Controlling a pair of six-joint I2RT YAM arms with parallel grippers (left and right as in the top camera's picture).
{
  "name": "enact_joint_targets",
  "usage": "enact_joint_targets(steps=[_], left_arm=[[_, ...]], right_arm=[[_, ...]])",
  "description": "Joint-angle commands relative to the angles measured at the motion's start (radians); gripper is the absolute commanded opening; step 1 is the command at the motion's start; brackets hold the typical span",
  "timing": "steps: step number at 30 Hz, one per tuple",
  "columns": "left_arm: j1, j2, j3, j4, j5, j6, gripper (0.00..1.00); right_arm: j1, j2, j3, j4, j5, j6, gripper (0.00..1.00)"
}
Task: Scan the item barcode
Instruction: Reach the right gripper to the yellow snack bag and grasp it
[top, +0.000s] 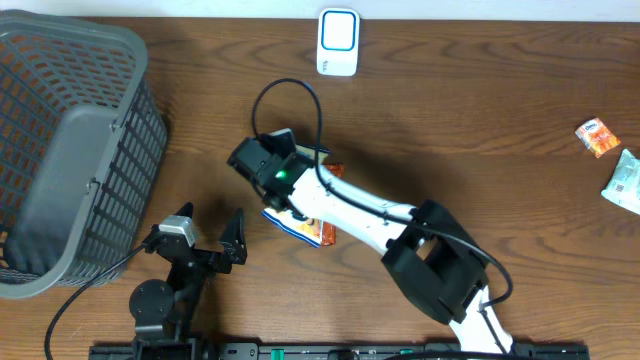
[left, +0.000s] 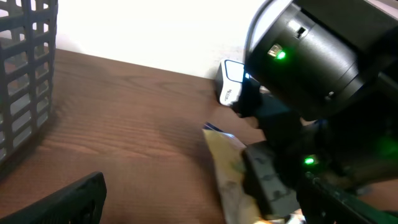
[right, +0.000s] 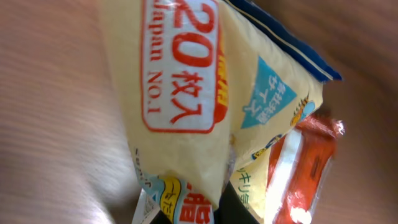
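At mid-table, beneath the right arm (top: 360, 210): yellow snack bag (top: 298, 226), blue-edged, printed in red with "20" and "Japan No.1" as read in the right wrist view. Pinched by the right tool (left: 268, 185), jaws pressed together on the bag, one dark finger (right: 231, 208) visible against the lower edge of the film. Bag face close to the right wrist lens and tilted, with the wood grain of the table (top: 480, 110) blurred behind. Directly beside the yellow bag and touching it: orange wrapper (right: 303, 171); joined or separate, cannot tell. At the far edge of the table, well apart from the bag: white scanner (top: 338, 42) with a blue-rimmed face, seen also in the left wrist view behind the right arm's wrist housing. Green indicator (top: 281, 178) lit on that housing. Near the front edge, left of the bag: left tool (top: 208, 230), jaws spread wide, empty, clear of the bag, two black fingers (left: 62, 199) low in the left wrist view. At the left side of the table: grey slatted basket (top: 120, 170). Near the right edge: small orange packet (top: 598, 137) and pale green packet (top: 625, 183), just beside each other, well apart from the bag and the scanner.
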Motion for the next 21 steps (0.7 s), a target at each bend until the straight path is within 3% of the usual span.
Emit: enact_joint_targets(steps=[1,11,17,21], left_arm=[[0.005,-0.004,-0.028,-0.012,0.016,0.003,0.98],[0.005,-0.004,-0.028,-0.012,0.016,0.003,0.98],[0.005,-0.004,-0.028,-0.012,0.016,0.003,0.98],[0.005,-0.004,-0.028,-0.012,0.016,0.003,0.98]], right_arm=[[-0.079,-0.056,0.026,-0.071,-0.182,-0.007,0.01],[-0.410,-0.215,0.068,-0.270,-1.197,-0.701,0.01],[-0.549,-0.203,0.019,-0.367,-1.433,-1.041,0.01],[-0.591,-0.197,0.006,-0.385,-1.597,-1.049,0.02]])
